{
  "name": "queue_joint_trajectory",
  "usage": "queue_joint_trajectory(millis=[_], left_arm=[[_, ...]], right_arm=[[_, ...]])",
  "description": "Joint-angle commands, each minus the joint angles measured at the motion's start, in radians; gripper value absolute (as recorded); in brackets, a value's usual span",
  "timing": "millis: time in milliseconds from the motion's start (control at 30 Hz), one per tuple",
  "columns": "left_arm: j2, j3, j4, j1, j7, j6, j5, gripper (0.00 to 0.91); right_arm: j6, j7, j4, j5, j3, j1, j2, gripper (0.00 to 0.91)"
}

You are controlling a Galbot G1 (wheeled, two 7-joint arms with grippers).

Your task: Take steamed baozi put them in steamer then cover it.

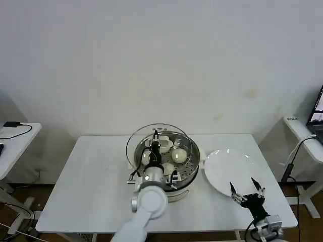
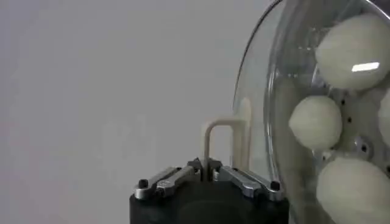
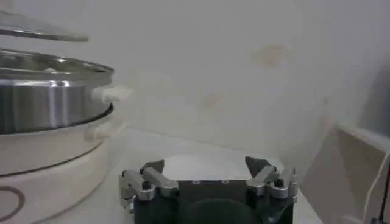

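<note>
three buns at least sit inside the steamer (image 1: 174,174) as we see it from the head view, so we judge the loading done or nearly done; we make out the steamed baozi (image 1: 178,155) on the perforated tray, though the arm hides part of the pot and we cannot count all four there. the steamer stands near the middle of the table (image 1: 91,176), toward its back edge, and the white plate (image 1: 227,169) just beside it on the right lies bare. the cover (image 1: 139,138) is held over the pot by our left gripper (image 1: 160,144), shifted toward the table's back-left so it overhangs the rim; it is not yet seated, and that is what remains. our right gripper (image 1: 247,191) waits near the front-right corner, at the plate's front edge, its fingers spread and holding nothing.

from the left wrist view, the fingers (image 2: 237,178) are pressed together on the pale handle (image 2: 222,137). the handle's long axis runs up away from the gripper, and the glass disc faces the buns (image 2: 314,122) seen through it.

from the right wrist view, the steamer's steel wall (image 3: 49,100) sits on its white base, with the cover's rim (image 3: 36,30) floating above it, apart from the pot and close to level. the right fingers (image 3: 143,182) stand wide apart.
</note>
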Motion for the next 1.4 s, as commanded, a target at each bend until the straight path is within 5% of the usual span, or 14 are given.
queue_joint_trajectory(millis=[33, 1400], left_arm=[[-0.050, 0.023, 0.060, -0.014, 0.012, 0.004, 0.046, 0.000], [-0.083, 0.016, 0.094, 0.020, -0.029, -0.009, 0.042, 0.000]], right_arm=[[0.003, 0.000, -0.002, -0.007, -0.004, 0.003, 0.001, 0.907], [0.025, -0.022, 0.000, -0.024, -0.021, -0.008, 0.003, 0.907]])
